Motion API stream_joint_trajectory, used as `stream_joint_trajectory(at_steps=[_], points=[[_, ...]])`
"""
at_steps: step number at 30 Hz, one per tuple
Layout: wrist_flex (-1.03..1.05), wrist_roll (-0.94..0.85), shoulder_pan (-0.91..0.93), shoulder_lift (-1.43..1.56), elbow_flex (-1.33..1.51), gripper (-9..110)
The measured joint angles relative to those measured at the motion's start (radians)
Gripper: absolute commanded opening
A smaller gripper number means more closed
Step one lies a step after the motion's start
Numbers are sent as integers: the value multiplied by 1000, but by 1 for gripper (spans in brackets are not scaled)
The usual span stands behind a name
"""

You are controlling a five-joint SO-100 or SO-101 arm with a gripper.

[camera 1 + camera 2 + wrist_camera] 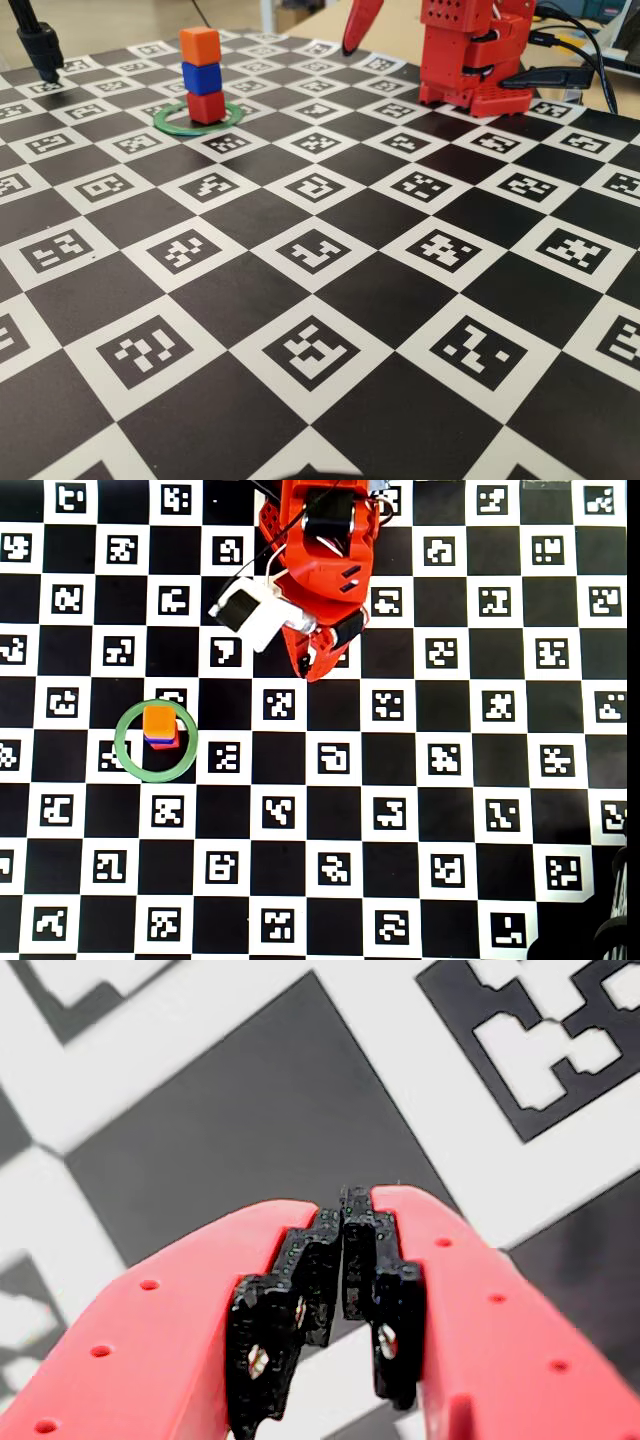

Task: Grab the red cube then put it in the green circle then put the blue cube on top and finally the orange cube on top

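The stack looks finished. In the fixed view the red cube (206, 107) sits inside the green circle (170, 122), the blue cube (202, 78) rests on it, and the orange cube (199, 46) tops the column, which stands upright with only slight offsets between layers. From overhead the stack sits toward the upper part of the ring, not dead centre, with the orange cube (159, 722) hiding most of the two below. By my judgement nothing is left of the task except keeping clear.

The gripper (343, 1210) is clenched on nothing; in the wrist view its black pads (300, 1300) meet over the checkered board (250, 1130). Overhead, it hangs well apart from the green circle (128, 760), up and to the right, close to the arm's base (320, 540). The board around the ring is bare on every side, so the arm has open room and nothing crowds the stack.
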Motion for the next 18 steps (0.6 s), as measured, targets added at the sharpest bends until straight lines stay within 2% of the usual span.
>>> stream_joint_trajectory(at_steps=[8, 18], points=[[37, -265, -38, 186, 207, -6], [147, -370, -58, 353, 334, -5]])
